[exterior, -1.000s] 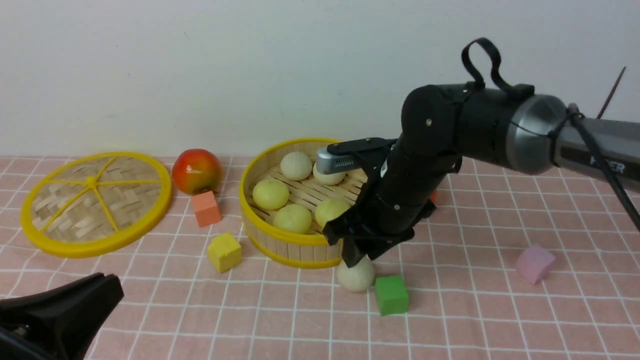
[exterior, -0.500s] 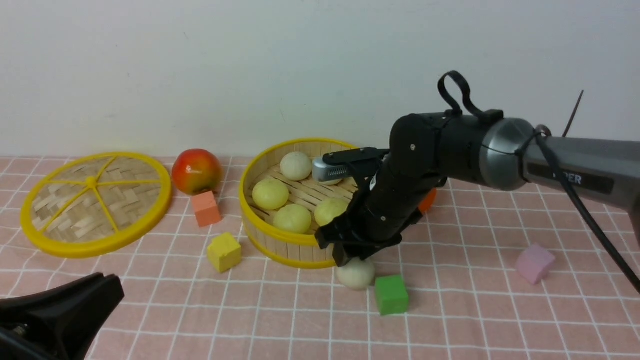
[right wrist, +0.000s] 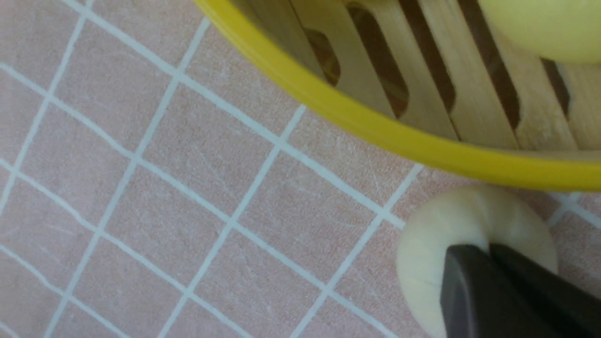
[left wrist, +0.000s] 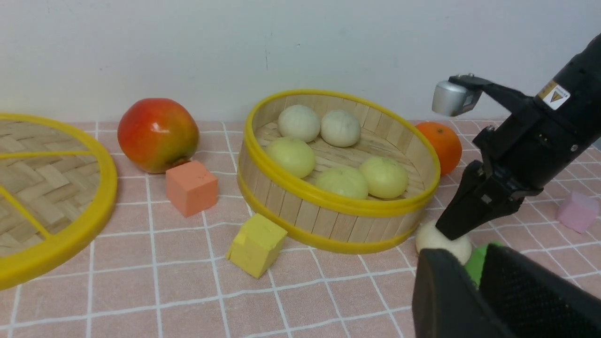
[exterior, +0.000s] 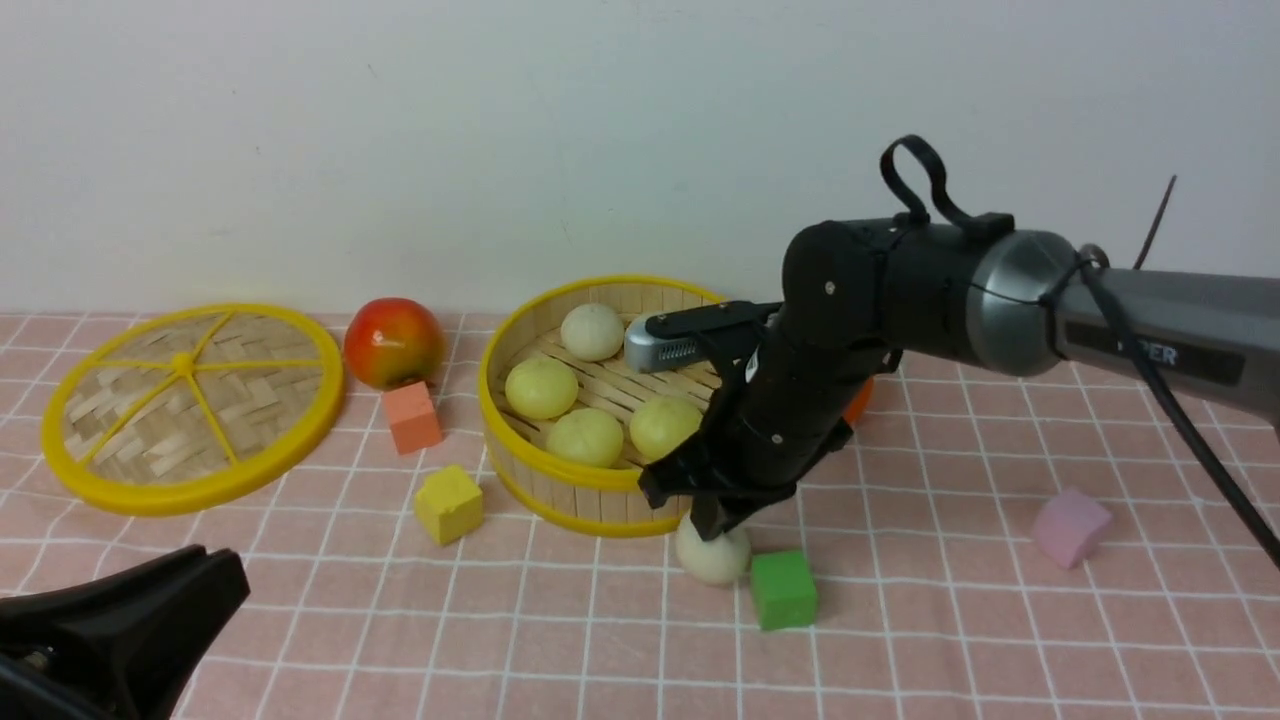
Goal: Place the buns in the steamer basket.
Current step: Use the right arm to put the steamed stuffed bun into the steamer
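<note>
The right gripper (exterior: 716,522) is gripping the off-white bun (exterior: 711,556) on the cloth, its jaws pinched together on it. Just behind it the basket (exterior: 560,480) is holding five buns, and a green block (exterior: 783,590) is sitting beside the bun. The left gripper (left wrist: 474,277) is hanging nearer the camera, slightly parted and empty.

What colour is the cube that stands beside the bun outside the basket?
The cube is green, seen best in the front view, beside the off-white bun.
</note>
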Robot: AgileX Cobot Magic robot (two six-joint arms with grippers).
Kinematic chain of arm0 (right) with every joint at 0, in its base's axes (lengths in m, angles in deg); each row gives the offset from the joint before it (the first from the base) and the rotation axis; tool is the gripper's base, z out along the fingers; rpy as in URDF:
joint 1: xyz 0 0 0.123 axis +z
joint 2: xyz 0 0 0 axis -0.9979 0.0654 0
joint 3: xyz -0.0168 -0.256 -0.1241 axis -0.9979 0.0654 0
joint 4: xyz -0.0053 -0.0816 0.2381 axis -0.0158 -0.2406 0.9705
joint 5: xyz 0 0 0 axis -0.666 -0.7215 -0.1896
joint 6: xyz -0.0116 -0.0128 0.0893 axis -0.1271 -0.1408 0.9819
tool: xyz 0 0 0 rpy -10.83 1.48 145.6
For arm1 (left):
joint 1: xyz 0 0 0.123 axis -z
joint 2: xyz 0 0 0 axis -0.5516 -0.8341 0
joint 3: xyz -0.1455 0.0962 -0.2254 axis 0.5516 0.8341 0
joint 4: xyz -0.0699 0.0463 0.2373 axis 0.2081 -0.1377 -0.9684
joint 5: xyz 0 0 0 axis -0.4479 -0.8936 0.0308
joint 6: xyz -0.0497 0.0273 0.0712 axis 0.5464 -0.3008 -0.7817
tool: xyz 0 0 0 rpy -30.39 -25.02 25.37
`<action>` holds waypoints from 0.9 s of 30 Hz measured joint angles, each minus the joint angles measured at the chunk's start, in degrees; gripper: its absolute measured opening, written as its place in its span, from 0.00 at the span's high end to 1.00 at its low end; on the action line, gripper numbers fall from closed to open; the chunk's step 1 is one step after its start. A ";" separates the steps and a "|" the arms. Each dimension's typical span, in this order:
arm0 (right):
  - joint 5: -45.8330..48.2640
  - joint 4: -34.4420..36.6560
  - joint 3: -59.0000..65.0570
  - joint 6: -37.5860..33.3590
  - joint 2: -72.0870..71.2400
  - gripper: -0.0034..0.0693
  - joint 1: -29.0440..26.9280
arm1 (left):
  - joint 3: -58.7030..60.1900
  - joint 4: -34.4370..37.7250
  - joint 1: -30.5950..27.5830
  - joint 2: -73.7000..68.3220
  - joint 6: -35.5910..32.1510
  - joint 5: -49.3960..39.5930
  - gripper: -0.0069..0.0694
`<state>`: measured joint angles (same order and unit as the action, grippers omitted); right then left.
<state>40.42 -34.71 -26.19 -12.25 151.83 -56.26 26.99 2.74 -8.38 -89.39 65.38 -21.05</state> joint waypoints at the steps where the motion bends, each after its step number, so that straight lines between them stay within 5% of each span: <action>1: 0.34 0.00 0.00 -0.06 -1.33 0.94 0.00 | 0.00 0.00 0.00 0.00 0.00 0.00 0.72; 7: -0.72 -1.94 -1.54 -0.17 -7.31 0.94 -0.06 | 0.00 0.00 0.00 0.00 0.00 0.00 0.72; 17: -19.33 -6.04 -3.68 -0.40 -3.02 0.94 -3.43 | 0.00 0.00 0.00 0.00 0.00 0.00 0.72; 27: -22.37 -4.07 -3.68 -0.45 1.45 0.94 -6.11 | 0.00 0.00 0.00 0.00 0.00 0.00 0.72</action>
<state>18.05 -38.79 -29.87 -12.70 153.28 -62.38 26.99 2.74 -8.38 -89.39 65.38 -21.05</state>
